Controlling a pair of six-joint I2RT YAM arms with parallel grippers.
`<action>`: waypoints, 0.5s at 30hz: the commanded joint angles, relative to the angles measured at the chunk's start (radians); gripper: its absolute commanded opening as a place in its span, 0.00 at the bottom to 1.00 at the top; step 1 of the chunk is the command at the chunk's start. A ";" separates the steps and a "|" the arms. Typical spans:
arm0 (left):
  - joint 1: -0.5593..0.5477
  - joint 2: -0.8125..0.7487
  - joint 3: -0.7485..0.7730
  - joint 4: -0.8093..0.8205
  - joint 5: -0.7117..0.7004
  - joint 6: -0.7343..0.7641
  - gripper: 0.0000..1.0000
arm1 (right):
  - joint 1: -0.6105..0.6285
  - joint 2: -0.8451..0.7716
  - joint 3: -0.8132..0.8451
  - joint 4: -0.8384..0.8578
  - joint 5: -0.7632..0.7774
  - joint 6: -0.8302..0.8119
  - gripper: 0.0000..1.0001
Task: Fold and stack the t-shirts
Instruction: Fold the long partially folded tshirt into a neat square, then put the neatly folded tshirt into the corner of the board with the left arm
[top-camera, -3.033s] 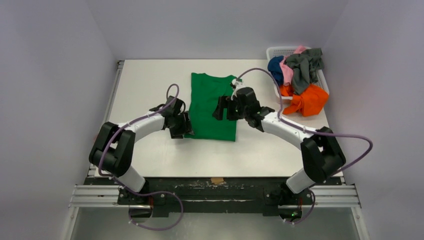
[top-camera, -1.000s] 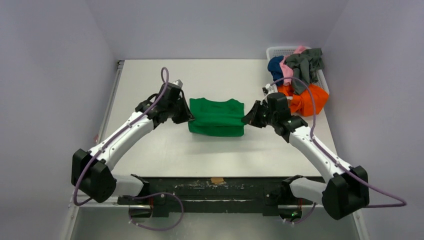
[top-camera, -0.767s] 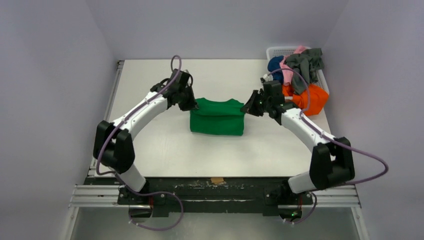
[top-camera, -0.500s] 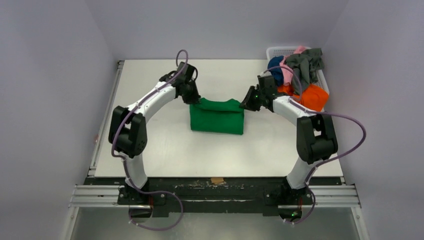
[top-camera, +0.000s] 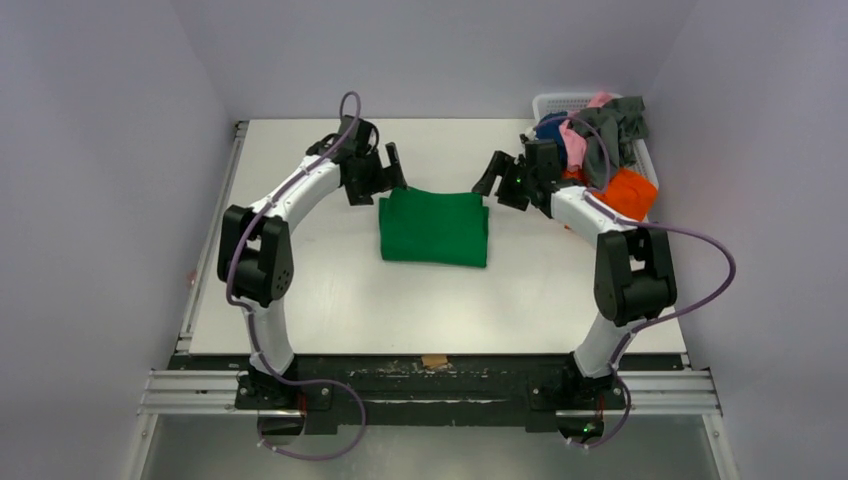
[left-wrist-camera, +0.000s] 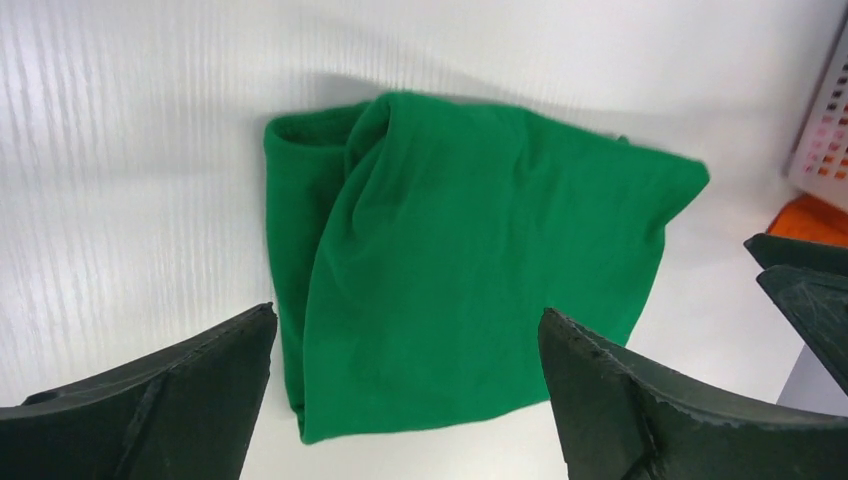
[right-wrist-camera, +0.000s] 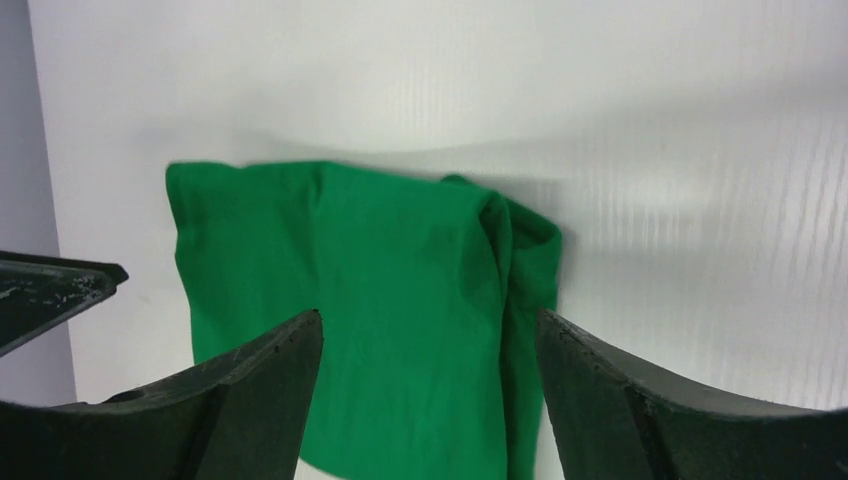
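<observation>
one white table carries the whole scene. the left arm and the right arm rise from its near edge and bend inward over the far half.

the green shirt lies flat at the middle of the table. it is folded into a compact rectangle whose long sides run left to right. the left wrist view shows a rolled fold along one short edge. the right wrist view shows the same fold from the other side.

a white basket stands at the far right corner of the table, heaped with loose cloth. the orange shirt spills over its near rim, the grey shirt lies on top, and the pink shirt and navy shirt sit toward the left.

the left pincer hovers just beside the green shirt's far left corner. its jaws are spread wide with nothing gripped. the right pincer hovers by the far right corner, its jaws also wide and empty. whether any fingertip touches the cloth cannot be told.
</observation>
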 joint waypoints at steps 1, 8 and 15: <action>-0.005 -0.069 -0.121 0.054 0.077 0.054 1.00 | 0.000 -0.116 -0.168 0.094 -0.022 -0.027 0.77; -0.006 0.073 -0.136 0.051 0.146 0.069 0.80 | 0.001 -0.276 -0.329 0.089 -0.049 -0.035 0.87; -0.011 0.168 -0.106 0.057 0.141 0.047 0.28 | 0.001 -0.445 -0.387 0.043 0.008 -0.041 0.92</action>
